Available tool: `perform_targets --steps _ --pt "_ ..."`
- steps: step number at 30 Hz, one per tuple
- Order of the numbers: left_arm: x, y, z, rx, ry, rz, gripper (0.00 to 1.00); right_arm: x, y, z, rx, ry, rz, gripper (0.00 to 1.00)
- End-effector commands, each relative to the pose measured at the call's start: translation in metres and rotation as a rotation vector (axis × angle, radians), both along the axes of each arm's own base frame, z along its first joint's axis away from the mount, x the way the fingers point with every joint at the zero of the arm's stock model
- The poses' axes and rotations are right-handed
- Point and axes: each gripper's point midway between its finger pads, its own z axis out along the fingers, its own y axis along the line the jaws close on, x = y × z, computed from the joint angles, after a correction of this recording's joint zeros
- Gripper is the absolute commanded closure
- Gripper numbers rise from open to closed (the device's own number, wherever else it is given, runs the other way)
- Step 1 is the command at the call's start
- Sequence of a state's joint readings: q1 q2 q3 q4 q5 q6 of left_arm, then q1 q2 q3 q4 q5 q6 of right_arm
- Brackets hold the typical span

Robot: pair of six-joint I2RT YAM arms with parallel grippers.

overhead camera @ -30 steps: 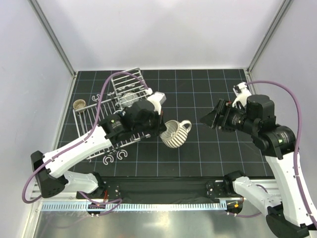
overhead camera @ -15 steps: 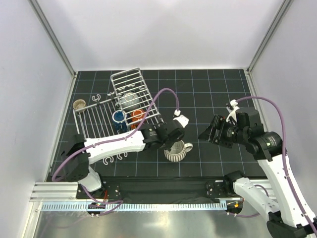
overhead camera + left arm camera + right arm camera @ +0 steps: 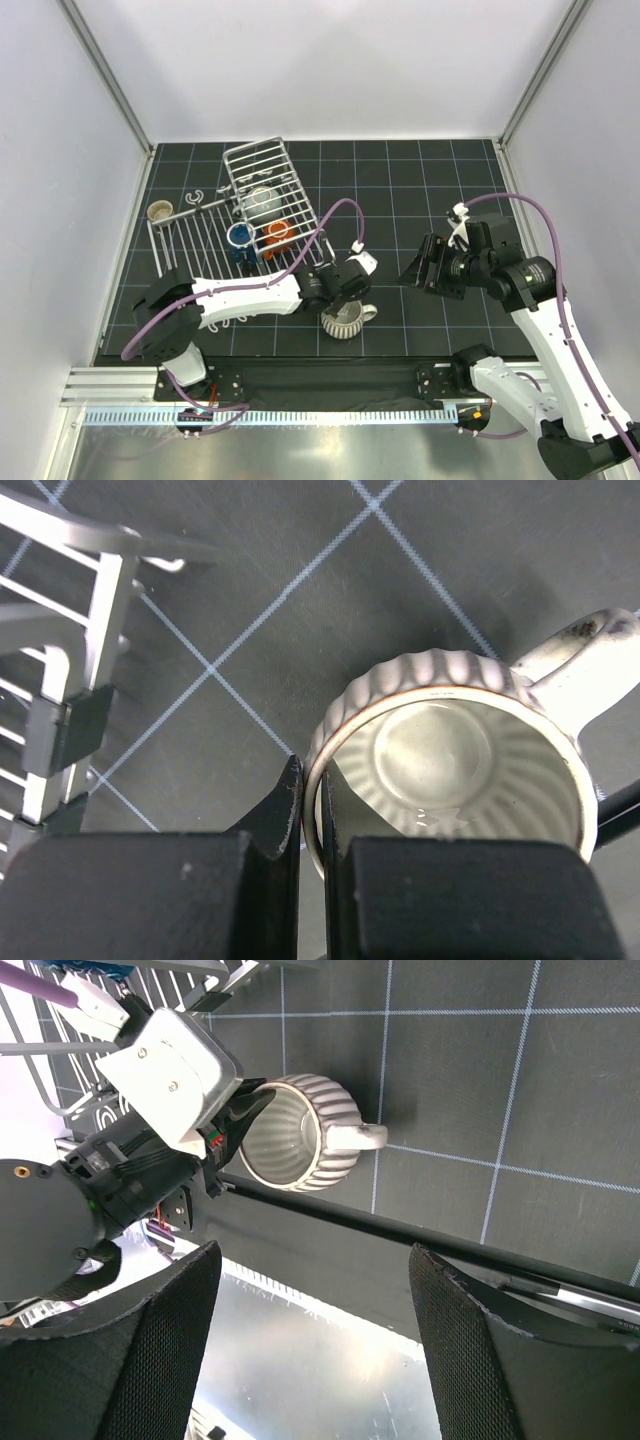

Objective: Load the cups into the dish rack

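Left wrist view: left gripper (image 3: 308,780) nips the rim of the cream ribbed ceramic cup (image 3: 440,750), rigid, probably slippery; right gripper (image 3: 315,1260) spread wide, empty.

Our fingers (image 3: 275,825) look matt black plastic; the cup (image 3: 430,745) between them is glossy, ribbed glazed ceramic; the rack (image 3: 108,600) beside them is smooth silvery metal wire.
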State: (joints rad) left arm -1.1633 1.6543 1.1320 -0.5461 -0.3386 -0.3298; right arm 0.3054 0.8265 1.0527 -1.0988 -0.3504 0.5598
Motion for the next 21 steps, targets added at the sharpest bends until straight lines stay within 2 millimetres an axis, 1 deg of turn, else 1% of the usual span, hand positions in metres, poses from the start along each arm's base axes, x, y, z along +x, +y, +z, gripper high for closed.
perform_targets --steps 1,4,8,9,11,12,13,15,18,20,21 --pt "0.008 -0.020 0.021 -0.103 -0.070 0.007 1.00 0.005 0.003 0.008 0.016 -0.037 0.017 0.24" --pt "0.009 -0.020 0.023 -0.109 -0.074 0.007 1.00 0.004 0.003 0.005 0.013 -0.032 0.020 0.24" --pt "0.008 -0.021 0.020 -0.100 -0.064 -0.001 0.99 0.001 0.002 -0.001 0.010 -0.022 0.022 0.23" --pt "0.007 -0.020 0.018 -0.098 -0.059 -0.001 0.90 0.001 0.002 -0.001 0.010 -0.022 0.022 0.23" --pt "0.004 -0.019 0.015 -0.095 -0.049 -0.006 0.78 0.000 0.001 -0.004 0.006 -0.018 0.021 0.24" --pt "0.003 -0.019 0.015 -0.099 -0.044 -0.008 0.65 -0.001 0.001 -0.004 0.005 -0.018 0.021 0.23" --pt "0.001 -0.017 0.013 -0.096 -0.038 -0.006 0.59 -0.001 0.000 -0.005 -0.001 -0.018 0.021 0.23" --pt "-0.001 -0.017 0.015 -0.107 -0.031 -0.010 0.52 -0.002 -0.001 -0.007 -0.012 -0.014 0.022 0.23" --pt "-0.002 -0.016 0.020 -0.119 -0.034 -0.007 0.48 -0.002 -0.003 -0.010 -0.029 -0.010 0.032 0.24" --pt "-0.002 -0.013 0.034 -0.132 -0.053 -0.004 0.47 -0.001 -0.003 -0.014 -0.042 -0.004 0.048 0.24" --pt "-0.002 -0.012 0.040 -0.143 -0.059 -0.001 0.44 -0.002 -0.003 -0.015 -0.047 0.003 0.055 0.23"
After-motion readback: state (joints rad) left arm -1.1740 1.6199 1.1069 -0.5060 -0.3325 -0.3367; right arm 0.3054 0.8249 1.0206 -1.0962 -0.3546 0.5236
